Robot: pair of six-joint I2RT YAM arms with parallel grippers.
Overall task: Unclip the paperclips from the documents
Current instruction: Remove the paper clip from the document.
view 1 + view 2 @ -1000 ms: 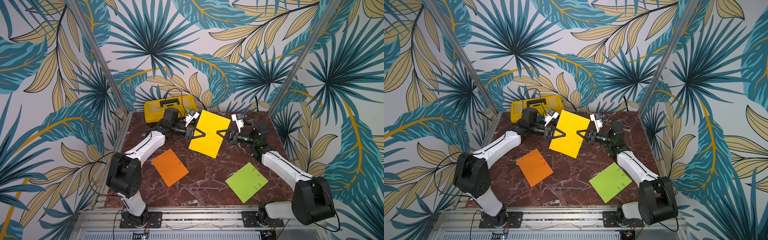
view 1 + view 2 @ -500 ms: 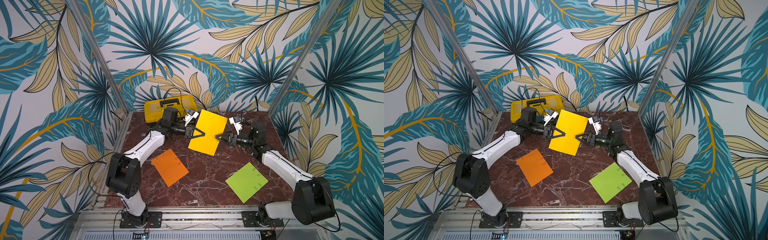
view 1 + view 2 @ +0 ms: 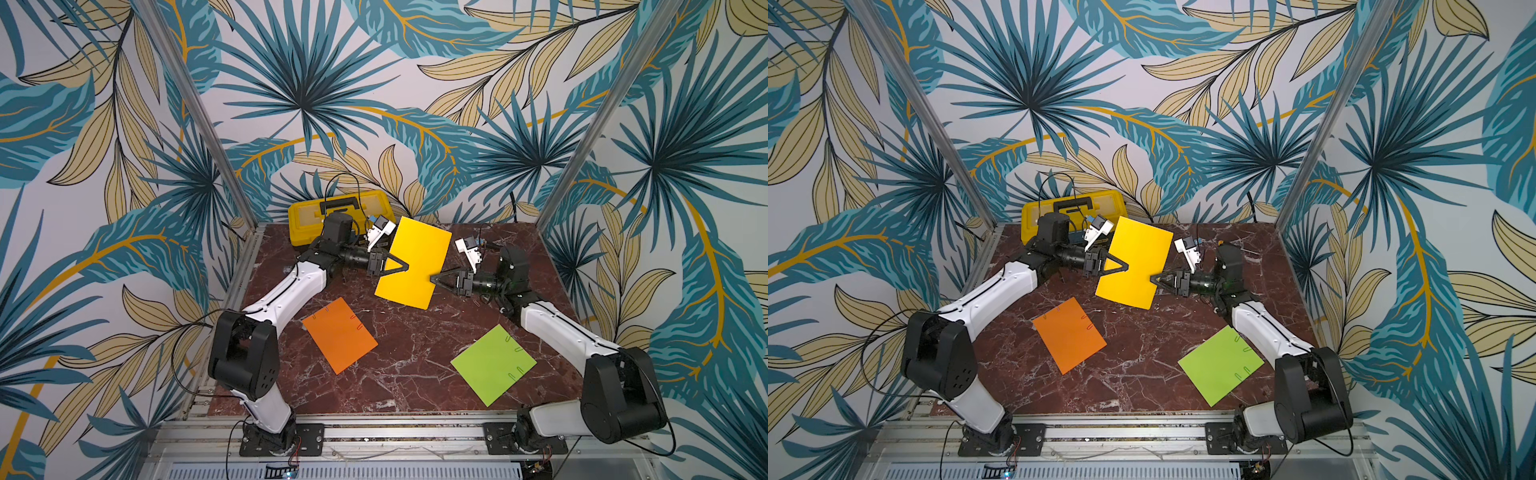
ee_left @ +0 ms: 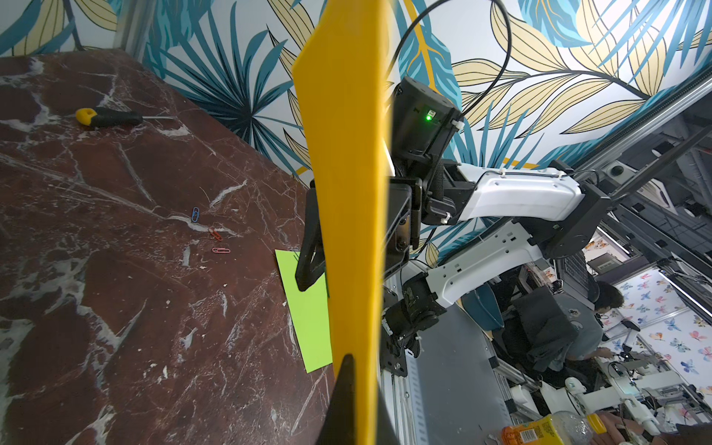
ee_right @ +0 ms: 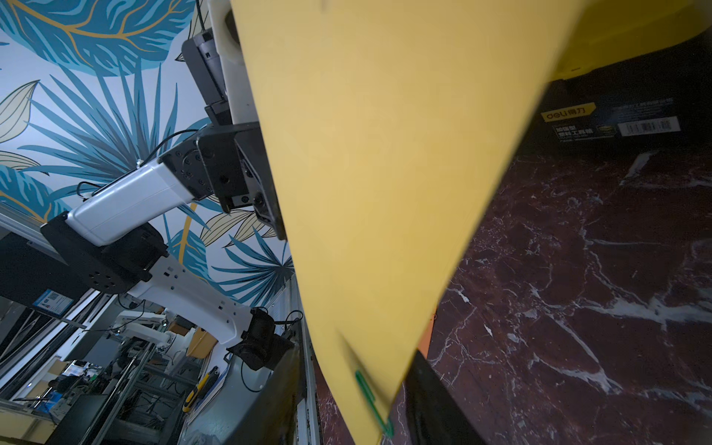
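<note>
The left fingers (image 3: 405, 268) are clamped on the yellow sheet (image 3: 415, 249), holding it tilted above the worktop (image 3: 415, 357). The right fingers (image 3: 435, 277) stand parted astride its opposite edge, just beside a green paperclip (image 5: 370, 393). The orange sheet (image 3: 338, 334) and lime sheet (image 3: 492, 370) lie flat.

In the right wrist view, the black side of the toolbox (image 5: 616, 88) carries a yellow tag (image 5: 567, 114) that reads "deli", followed by two Chinese characters. Under the tag stands a block of pale Chinese print (image 5: 578, 133), too small to read. Beside that is a white barcode sticker (image 5: 648, 126) whose digits cannot be made out. In the left wrist view, a bottle (image 4: 539, 431) wears an orange and yellow label with unreadable print.
</note>
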